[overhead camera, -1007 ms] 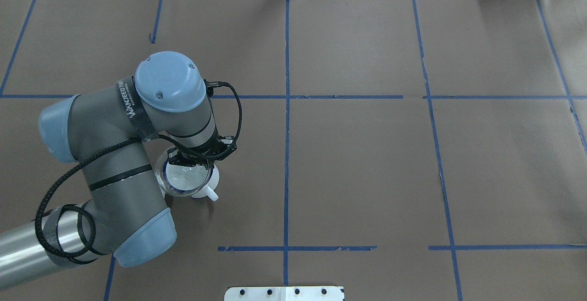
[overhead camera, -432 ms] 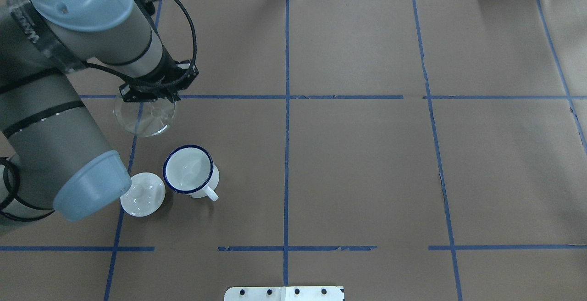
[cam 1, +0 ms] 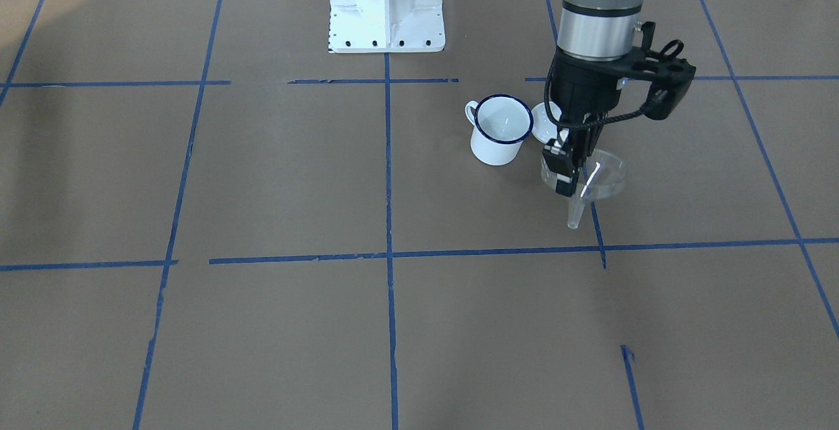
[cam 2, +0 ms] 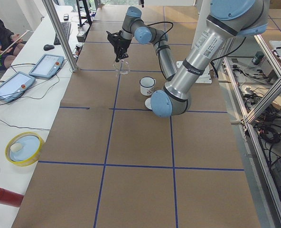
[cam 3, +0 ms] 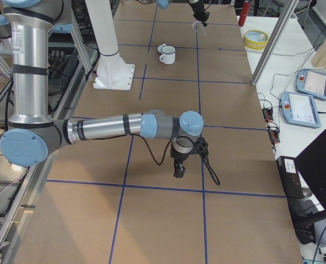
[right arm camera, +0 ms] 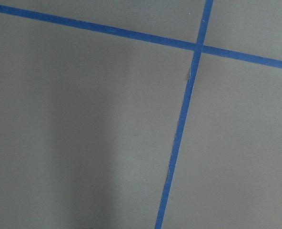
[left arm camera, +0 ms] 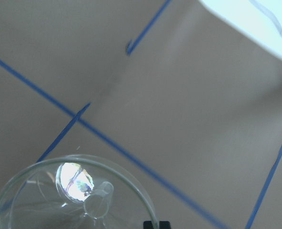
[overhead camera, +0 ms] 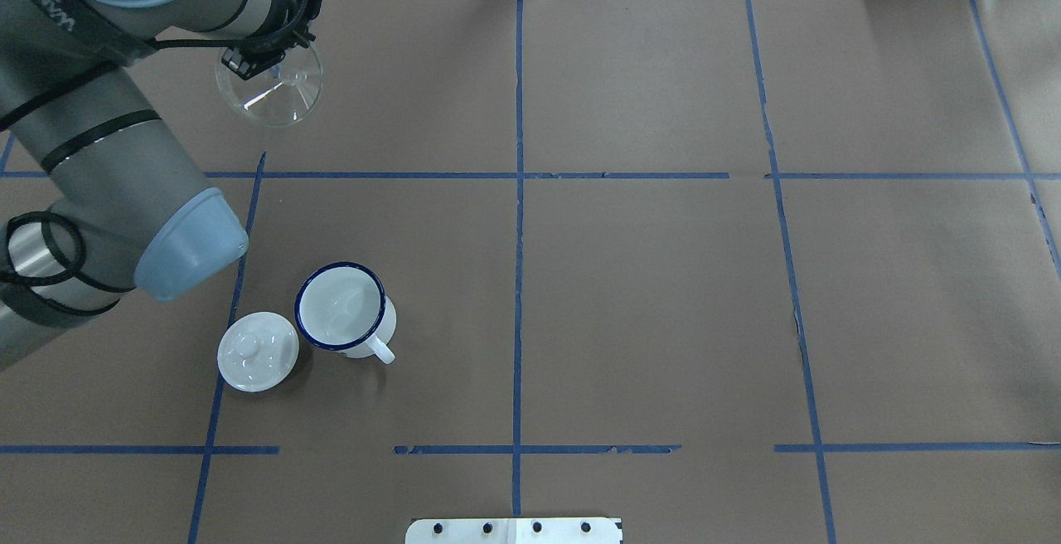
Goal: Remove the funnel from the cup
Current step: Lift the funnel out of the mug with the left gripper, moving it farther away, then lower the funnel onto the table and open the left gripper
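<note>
The clear funnel (overhead camera: 273, 96) hangs from my left gripper (overhead camera: 251, 63), which is shut on its rim and holds it above the table at the far left. In the front view the funnel (cam 1: 600, 181) hangs spout down, clear of the paper, with the gripper (cam 1: 564, 174) on its rim. The left wrist view shows the funnel bowl (left arm camera: 69, 200) from above. The white cup (overhead camera: 341, 308) with the blue rim stands upright and empty, well apart from the funnel; it also shows in the front view (cam 1: 501, 128). My right gripper (cam 3: 178, 170) hovers low over bare paper far from the cup; I cannot tell whether it is open or shut.
A white round lid with a knob (overhead camera: 258, 351) lies just left of the cup. The robot's white base plate (cam 1: 387, 7) stands at the table's near edge. A yellow bowl (cam 2: 23, 148) and tablets (cam 2: 45, 65) lie on the side bench.
The left gripper has lifted the funnel out of the cup and carried it away from the robot toward the far left. The cup stays in place, now empty, and the lid is uncovered.
</note>
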Available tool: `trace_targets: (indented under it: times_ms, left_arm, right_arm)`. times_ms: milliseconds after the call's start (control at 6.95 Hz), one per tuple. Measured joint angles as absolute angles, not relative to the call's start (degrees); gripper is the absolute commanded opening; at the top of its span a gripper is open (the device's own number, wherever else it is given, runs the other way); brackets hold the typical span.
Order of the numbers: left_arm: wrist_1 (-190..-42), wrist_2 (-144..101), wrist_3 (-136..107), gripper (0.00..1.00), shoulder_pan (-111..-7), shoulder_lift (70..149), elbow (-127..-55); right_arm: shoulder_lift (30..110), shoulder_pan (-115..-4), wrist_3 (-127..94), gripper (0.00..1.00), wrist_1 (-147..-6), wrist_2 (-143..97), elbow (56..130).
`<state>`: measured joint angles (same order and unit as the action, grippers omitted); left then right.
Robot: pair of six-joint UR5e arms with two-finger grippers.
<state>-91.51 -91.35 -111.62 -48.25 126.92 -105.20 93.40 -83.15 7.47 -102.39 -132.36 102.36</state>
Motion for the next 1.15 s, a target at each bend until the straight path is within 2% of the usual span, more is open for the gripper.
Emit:
trace_targets:
  times_ms: [432, 719, 863, 1007, 1151]
  left_arm:
    - [-120.6, -77.3, -125.5, 0.0, -47.2, 128.0, -83.6]
    - [-129.2, -73.0, -127.1, 0.08, -43.9, 130.2, -72.1]
    - [-132.0, -72.1, -127.0, 0.18, -42.5, 130.9, -68.4]
    - [-133.7, -71.4, -126.5, 0.43, -41.7, 131.2, -66.3]
    - [-134.6, -71.1, -125.0, 0.76, -41.4, 131.3, -65.5]
  right_arm:
    - [93.4, -83.1, 7.5, 1.0, -102.4, -132.4, 102.4]
    - [93.4, -83.1, 7.5, 1.0, -102.4, -132.4, 102.4]
    - [93.4, -83.1, 7.5, 1.0, -102.4, -132.4, 102.4]
    - [93.4, -83.1, 7.5, 1.0, -102.4, -132.4, 102.4]
    - [93.4, -83.1, 7.5, 1.0, -102.4, -132.4, 102.4]
